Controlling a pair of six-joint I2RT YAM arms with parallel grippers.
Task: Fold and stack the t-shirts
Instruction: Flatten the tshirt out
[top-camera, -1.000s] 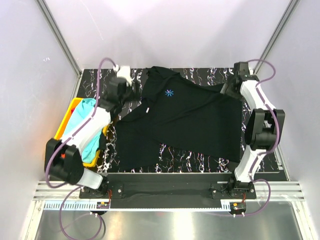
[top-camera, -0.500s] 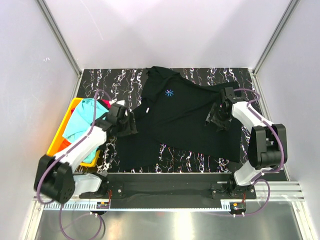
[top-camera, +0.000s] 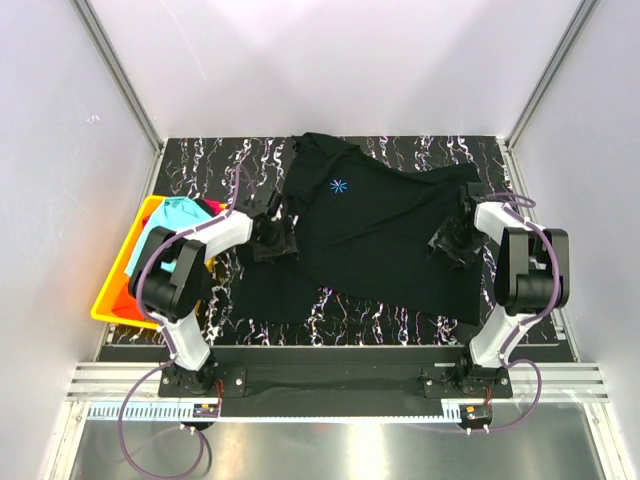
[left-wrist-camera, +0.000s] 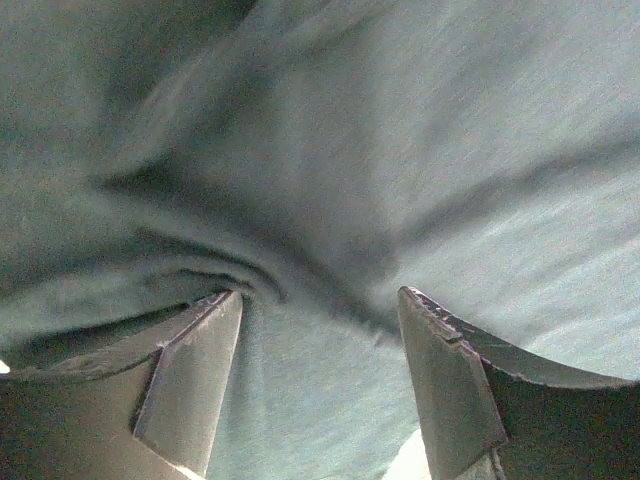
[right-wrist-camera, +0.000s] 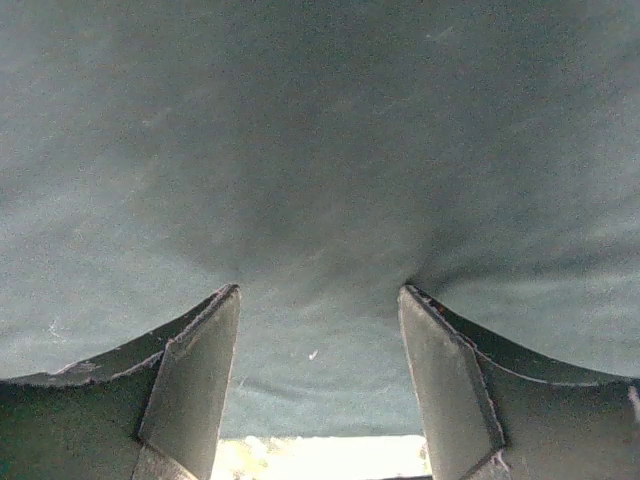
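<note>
The large black t-shirt (top-camera: 370, 240) lies spread over the marbled table, with a small blue star print near its collar. My left gripper (top-camera: 275, 238) is down on the shirt's left edge. In the left wrist view it (left-wrist-camera: 320, 300) is open, its fingertips pressed into creased black cloth (left-wrist-camera: 400, 120). My right gripper (top-camera: 450, 243) is down on the shirt's right side. It (right-wrist-camera: 320, 295) is open too, with both tips dented into smooth black cloth (right-wrist-camera: 320, 120). A turquoise t-shirt (top-camera: 172, 213) and a sliver of red cloth (top-camera: 212, 207) lie in the bin on the left.
The yellow plastic bin (top-camera: 108, 310) stands at the table's left edge, partly under my left arm. White enclosure walls stand close on the left, right and far sides. A black rail with both arm bases (top-camera: 340, 375) runs along the near edge.
Both arms came down onto the black shirt, the left to its left edge and the right to its right side. The shirt has barely shifted.
</note>
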